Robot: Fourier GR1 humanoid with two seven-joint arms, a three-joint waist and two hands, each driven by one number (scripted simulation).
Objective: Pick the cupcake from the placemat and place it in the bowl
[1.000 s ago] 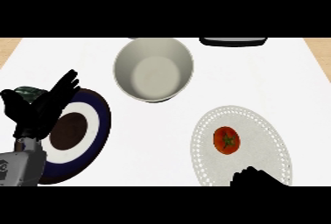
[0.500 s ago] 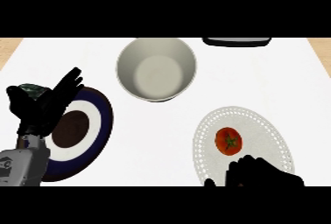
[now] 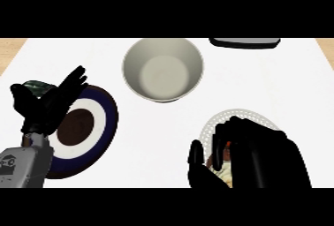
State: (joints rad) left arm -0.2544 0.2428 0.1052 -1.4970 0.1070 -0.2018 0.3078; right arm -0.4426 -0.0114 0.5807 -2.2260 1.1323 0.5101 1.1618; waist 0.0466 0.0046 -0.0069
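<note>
One cupcake (image 3: 225, 148) on the white placemat (image 3: 243, 115), mostly hidden under right hand (image 3: 261, 156), whose fingers curl over it; contact unclear. Bowl (image 3: 163, 68) sits apart, up-left. Left hand (image 3: 46, 106) open, fingers up, over the dark plate (image 3: 91, 132).

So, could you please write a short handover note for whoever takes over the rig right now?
Right hand: over the placemat, fingers curling round the cupcake, which is mostly hidden; not lifted.
Left hand: open, fingers up, resting at the view's left over the dark-rimmed plate.
Bowl: at the counter's far middle, nothing in it.
Done: the reach to the cupcake.
Left: secure the hold, lift, carry up and left to the bowl, release inside.
</note>
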